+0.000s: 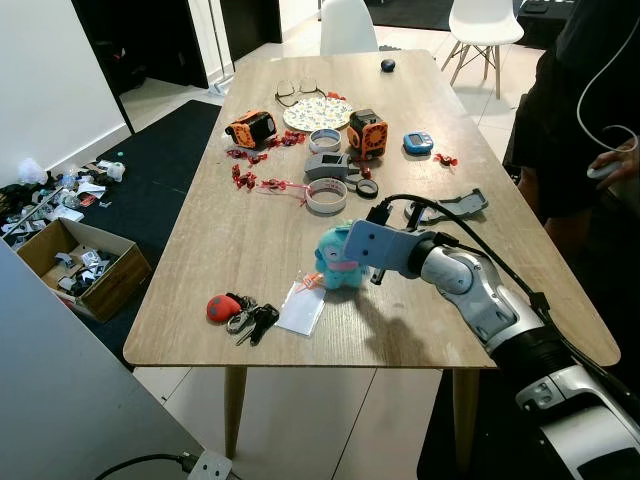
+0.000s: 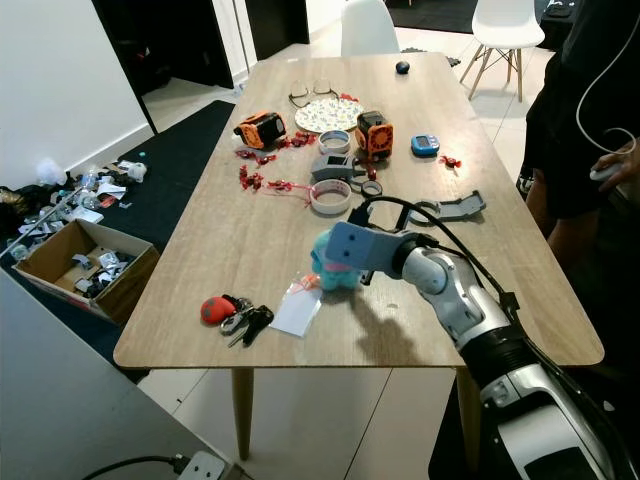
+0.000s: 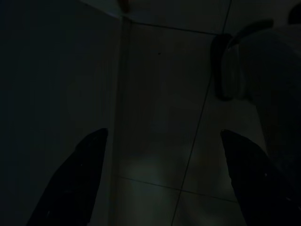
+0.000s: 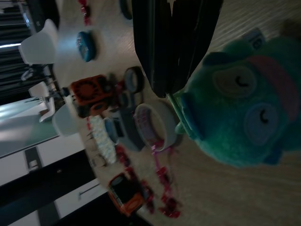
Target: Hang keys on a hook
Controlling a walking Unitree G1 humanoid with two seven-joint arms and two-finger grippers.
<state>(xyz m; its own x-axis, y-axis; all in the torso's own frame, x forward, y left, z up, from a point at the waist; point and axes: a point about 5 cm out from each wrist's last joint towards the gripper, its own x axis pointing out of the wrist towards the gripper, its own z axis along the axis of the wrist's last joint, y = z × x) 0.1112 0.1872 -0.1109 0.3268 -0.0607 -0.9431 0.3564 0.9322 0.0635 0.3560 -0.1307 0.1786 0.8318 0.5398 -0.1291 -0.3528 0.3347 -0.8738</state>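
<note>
A bunch of dark keys with a red fob lies near the table's front left edge, beside a small white packet. My right arm reaches over the table from the right. Its gripper is shut on a teal plush toy, holding it. The keys lie about a hand's width to the left of the plush, apart from the gripper. My left gripper hangs idle and open over a dark tiled floor.
Tape rolls, orange gadgets, a patterned plate and red clips clutter the far half of the wooden table. A person stands at the right edge. A cardboard box sits on the floor to the left.
</note>
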